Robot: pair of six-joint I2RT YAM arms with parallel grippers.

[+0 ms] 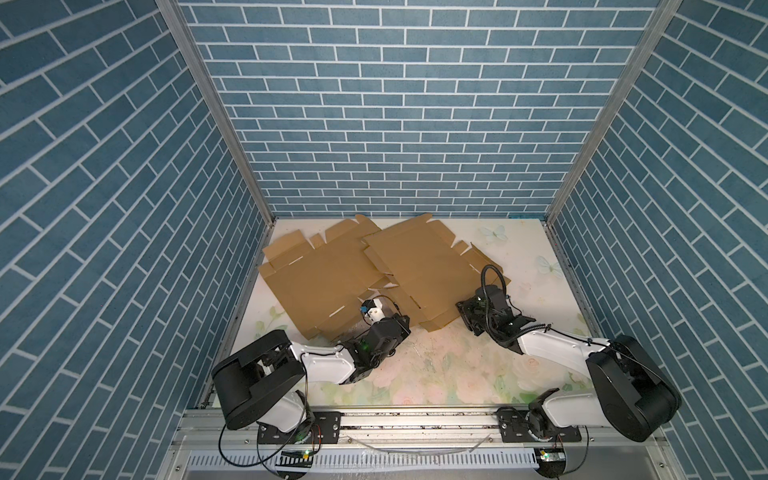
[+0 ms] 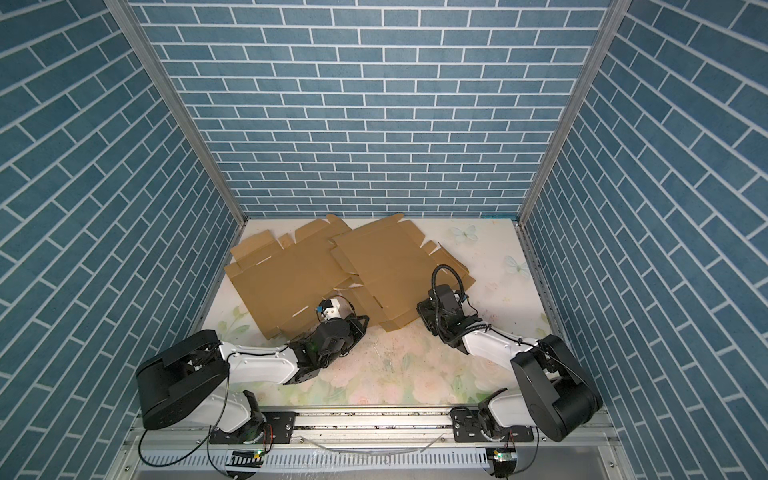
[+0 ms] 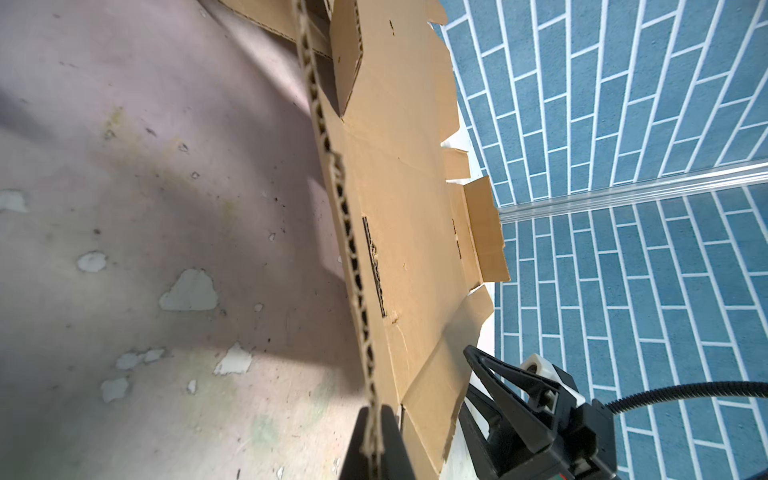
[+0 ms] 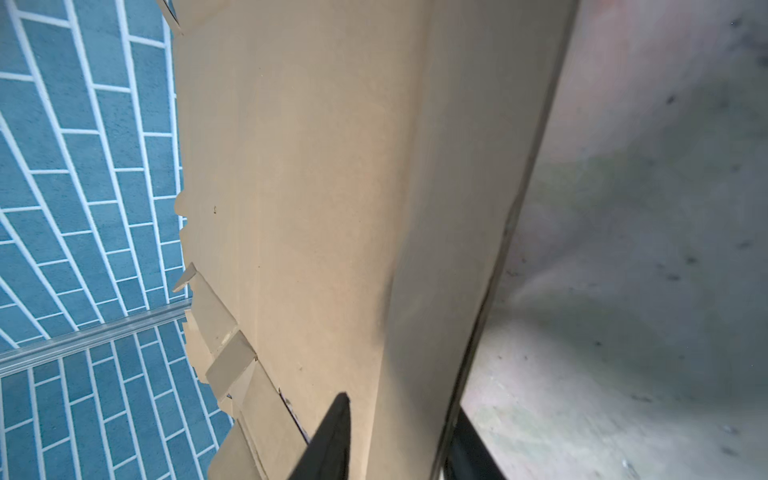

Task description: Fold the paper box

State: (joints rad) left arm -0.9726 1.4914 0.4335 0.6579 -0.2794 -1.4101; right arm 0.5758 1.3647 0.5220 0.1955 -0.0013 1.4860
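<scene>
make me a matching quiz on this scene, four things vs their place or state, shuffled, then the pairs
1 left gripper
2 right gripper
3 cardboard sheets
4 butterfly prints

a on the far-right part of the table
b shut on a corrugated edge
c unfolded, overlapping
d fingers above and below a flap

Pairs: 1-b, 2-d, 3-c, 4-a
</scene>
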